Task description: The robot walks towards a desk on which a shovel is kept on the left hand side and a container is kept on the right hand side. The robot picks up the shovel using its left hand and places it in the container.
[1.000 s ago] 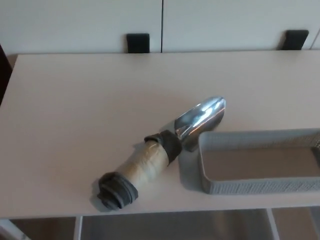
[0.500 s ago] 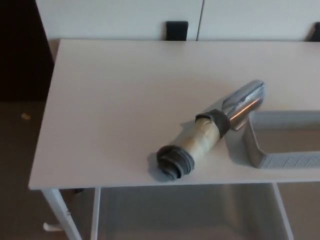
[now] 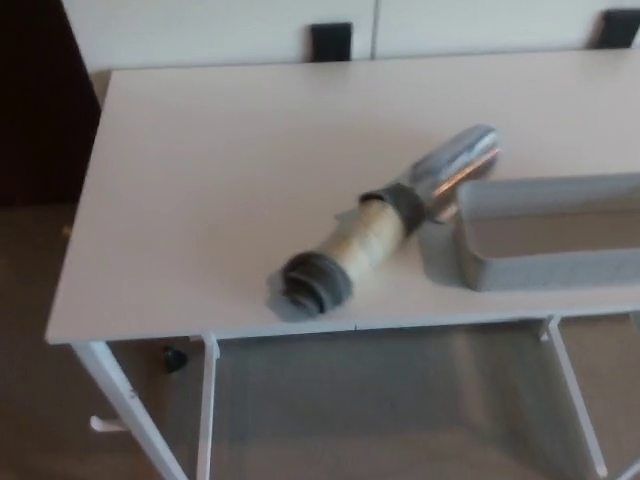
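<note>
While perhaps touching the container (image 3: pixel 548 232) (blurry): shovel (image 3: pixel 385 230) on desk (image 3: pixel 200 180).

The shovel (image 3: pixel 395 225) before me has a shiny, mirror-like metal blade, a handle wrapped in matt tan tape, and dark, cloth-like bands at neck and butt. The container (image 3: pixel 545 245) looks like grey perforated mesh, though blur hides its weave. My desk (image 3: pixel 230 170) is smooth, matt white.
</note>
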Controlling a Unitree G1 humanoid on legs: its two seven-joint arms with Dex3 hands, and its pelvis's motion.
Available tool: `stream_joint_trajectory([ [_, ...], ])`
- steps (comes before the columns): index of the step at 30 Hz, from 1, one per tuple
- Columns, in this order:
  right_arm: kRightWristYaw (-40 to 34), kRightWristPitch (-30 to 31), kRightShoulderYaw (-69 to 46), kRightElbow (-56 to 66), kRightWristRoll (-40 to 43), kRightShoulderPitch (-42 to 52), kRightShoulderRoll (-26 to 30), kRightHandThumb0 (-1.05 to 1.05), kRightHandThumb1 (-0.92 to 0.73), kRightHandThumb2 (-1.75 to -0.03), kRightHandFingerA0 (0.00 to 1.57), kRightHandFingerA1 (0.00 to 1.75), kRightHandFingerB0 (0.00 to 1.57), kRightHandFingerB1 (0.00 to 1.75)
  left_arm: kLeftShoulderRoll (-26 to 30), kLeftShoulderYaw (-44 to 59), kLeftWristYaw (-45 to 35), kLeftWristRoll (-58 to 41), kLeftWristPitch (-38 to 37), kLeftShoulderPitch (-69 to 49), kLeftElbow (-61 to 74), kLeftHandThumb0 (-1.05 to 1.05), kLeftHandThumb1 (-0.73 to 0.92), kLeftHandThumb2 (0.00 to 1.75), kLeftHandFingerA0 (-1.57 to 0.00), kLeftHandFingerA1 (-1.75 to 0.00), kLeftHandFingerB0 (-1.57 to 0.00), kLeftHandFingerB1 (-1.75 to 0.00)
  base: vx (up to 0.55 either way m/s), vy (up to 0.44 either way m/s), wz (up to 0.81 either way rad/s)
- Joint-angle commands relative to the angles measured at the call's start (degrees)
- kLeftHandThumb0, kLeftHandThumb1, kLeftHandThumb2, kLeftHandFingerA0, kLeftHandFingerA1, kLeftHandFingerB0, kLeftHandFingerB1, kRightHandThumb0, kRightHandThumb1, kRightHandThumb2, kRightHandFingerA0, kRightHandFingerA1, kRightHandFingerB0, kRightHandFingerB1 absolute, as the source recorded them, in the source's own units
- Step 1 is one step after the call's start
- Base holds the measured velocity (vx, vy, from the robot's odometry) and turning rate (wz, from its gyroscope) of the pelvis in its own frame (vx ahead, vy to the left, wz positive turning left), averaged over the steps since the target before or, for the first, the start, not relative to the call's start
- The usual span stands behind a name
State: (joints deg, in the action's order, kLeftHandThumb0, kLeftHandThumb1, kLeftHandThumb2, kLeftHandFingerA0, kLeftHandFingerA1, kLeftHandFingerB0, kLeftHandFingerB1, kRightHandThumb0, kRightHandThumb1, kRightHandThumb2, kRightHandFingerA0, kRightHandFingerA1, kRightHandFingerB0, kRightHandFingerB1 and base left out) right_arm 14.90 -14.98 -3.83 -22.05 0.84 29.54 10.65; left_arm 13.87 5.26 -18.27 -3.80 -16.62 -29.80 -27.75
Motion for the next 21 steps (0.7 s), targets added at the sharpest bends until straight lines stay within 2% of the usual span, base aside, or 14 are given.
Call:
stream_joint_trajectory([
  [1,0.0,1.8,-0.2,0.7,0.7,0.0,0.2,-0.43,-0.51,-0.76,0.54,0.56,0.36,0.47,1.4,0.6,-0.1,0.7,-3.1,-0.3,0.8,-0.33,0.59,0.58,-0.54,-0.42,-0.41,-0.35,-0.05,-0.164,0.03],
  [3,0.0,1.6,-0.3,-0.1,0.9,-0.3,0.1,-0.43,-0.51,-0.76,0.54,0.56,0.36,0.48,1.2,1.1,-0.3,-0.2,-2.1,-0.6,1.8,-0.33,0.59,0.58,-0.54,-0.42,-0.41,-0.35,-0.07,-0.127,-0.02],
  [4,0.2,1.7,-0.3,0.0,1.0,-0.3,0.1,-0.34,-0.62,-0.58,0.60,0.47,0.42,0.38,1.3,1.2,-0.4,-0.2,-2.6,-0.5,1.5,-0.34,0.59,0.58,-0.54,-0.42,-0.41,-0.35,0.00,0.000,0.00],
  [6,0.2,1.1,-0.2,-0.7,0.9,-0.6,0.2,-0.34,-0.62,-0.58,0.61,0.47,0.40,0.38,1.1,1.6,-0.1,-0.2,-2.4,-0.3,1.3,-0.35,0.60,0.58,-0.55,-0.42,-0.41,-0.35,0.00,0.000,0.00],
  [7,0.1,1.3,-0.2,-0.8,0.8,-0.7,0.2,-0.42,-0.51,-0.75,0.56,0.56,0.35,0.47,1.0,1.8,-0.3,-0.4,-2.3,-0.3,1.4,-0.35,0.60,0.58,-0.54,-0.42,-0.40,-0.35,0.00,0.000,0.00],
  [8,0.4,1.1,-0.3,-1.1,1.1,-0.8,0.2,-0.34,-0.62,-0.58,0.60,0.48,0.40,0.39,1.0,1.9,-0.6,-0.7,-2.5,-0.1,1.0,-0.34,0.61,0.58,-0.54,-0.42,-0.39,-0.35,0.00,0.000,0.00],
  [13,0.3,0.9,0.0,-1.0,0.8,-0.8,0.2,-0.36,-0.61,-0.58,0.61,0.48,0.41,0.38,0.7,2.8,-0.4,-0.8,-2.6,0.1,1.0,-0.35,0.62,0.58,-0.54,-0.42,-0.39,-0.35,0.00,0.146,0.03],
  [14,0.4,0.9,0.0,-1.0,0.7,-1.0,0.4,-0.44,-0.51,-0.76,0.55,0.56,0.35,0.47,0.6,3.0,0.0,-0.6,-2.3,0.2,1.4,-0.35,0.63,0.59,-0.56,-0.42,-0.40,-0.35,0.04,0.215,-0.14],
  [15,0.4,1.3,0.0,-0.9,0.8,-1.1,0.3,-0.36,-0.61,-0.58,0.62,0.47,0.41,0.38,0.5,3.2,0.2,-0.6,-2.1,0.3,1.5,-0.35,0.63,0.59,-0.56,-0.42,-0.40,-0.35,0.00,0.121,0.02],
  [16,0.4,1.4,0.0,-0.8,0.9,-1.1,0.3,-0.35,-0.61,-0.58,0.62,0.47,0.42,0.38,0.5,3.4,0.3,-0.6,-2.0,0.5,1.4,-0.35,0.64,0.59,-0.57,-0.42,-0.42,-0.35,0.02,0.098,0.07],
  [17,0.5,0.9,0.0,-1.4,0.9,-1.4,0.3,-0.42,-0.51,-0.75,0.57,0.57,0.38,0.48,0.4,3.6,0.3,-0.8,-2.1,1.0,0.7,-0.36,0.64,0.60,-0.56,-0.41,-0.40,-0.35,0.00,0.000,0.00],
  [19,0.4,0.8,0.1,-1.4,0.8,-1.4,0.3,-0.42,-0.50,-0.75,0.57,0.57,0.38,0.48,0.3,3.8,0.5,-0.7,-1.9,1.2,0.6,-0.37,0.64,0.59,-0.58,-0.42,-0.42,-0.35,0.00,0.000,0.10],
  [20,0.4,0.5,0.1,-1.5,0.8,-1.4,0.3,-0.35,-0.61,-0.57,0.64,0.48,0.45,0.39,0.0,4.0,0.7,-0.9,-1.3,1.3,0.8,-0.37,0.64,0.59,-0.59,-0.42,-0.43,-0.35,-0.04,-0.066,0.15],
  [21,0.4,0.4,0.1,-1.7,0.8,-1.5,0.2,-0.35,-0.60,-0.57,0.63,0.48,0.45,0.40,-0.2,4.3,0.8,-1.3,-0.7,1.3,1.1,-0.37,0.65,0.59,-0.59,-0.42,-0.43,-0.36,-0.02,-0.089,0.13],
])
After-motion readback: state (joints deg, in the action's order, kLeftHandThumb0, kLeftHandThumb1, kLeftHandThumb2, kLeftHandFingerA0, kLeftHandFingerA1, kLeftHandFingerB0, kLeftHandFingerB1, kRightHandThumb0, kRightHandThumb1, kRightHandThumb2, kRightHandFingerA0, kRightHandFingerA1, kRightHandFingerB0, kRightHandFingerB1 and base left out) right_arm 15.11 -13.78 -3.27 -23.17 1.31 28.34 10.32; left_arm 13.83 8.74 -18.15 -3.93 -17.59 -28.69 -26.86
